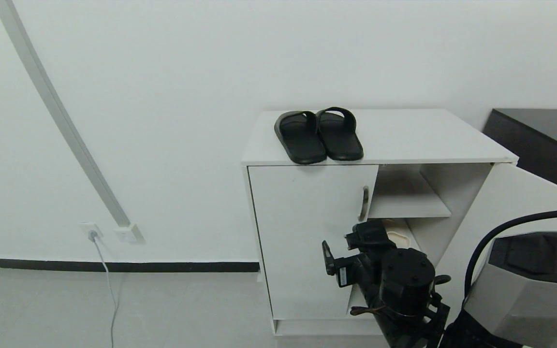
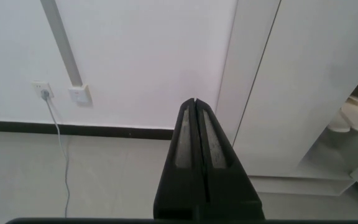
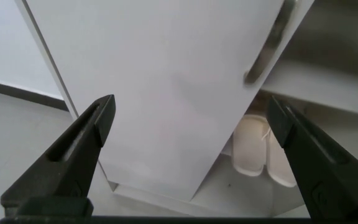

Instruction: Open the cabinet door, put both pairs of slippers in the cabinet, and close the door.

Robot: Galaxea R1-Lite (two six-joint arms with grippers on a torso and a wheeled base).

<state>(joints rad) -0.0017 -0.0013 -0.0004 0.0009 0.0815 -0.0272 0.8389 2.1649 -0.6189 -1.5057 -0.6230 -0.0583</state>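
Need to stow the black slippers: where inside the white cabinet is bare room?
Bare: the white upper shelf, between the closed left door and the cabinet's right wall; the cabinet top right of the black slide slippers. Crowded: the lower shelf, where the cream slippers lie behind the open right hand.

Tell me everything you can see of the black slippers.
The black slippers are a matte, rubbery-looking pair of slides, each with one broad strap. They lie soles down, side by side and touching, on the white cabinet top, heels at its front edge above the closed left door, straps toward the wall. Nothing else touches them.
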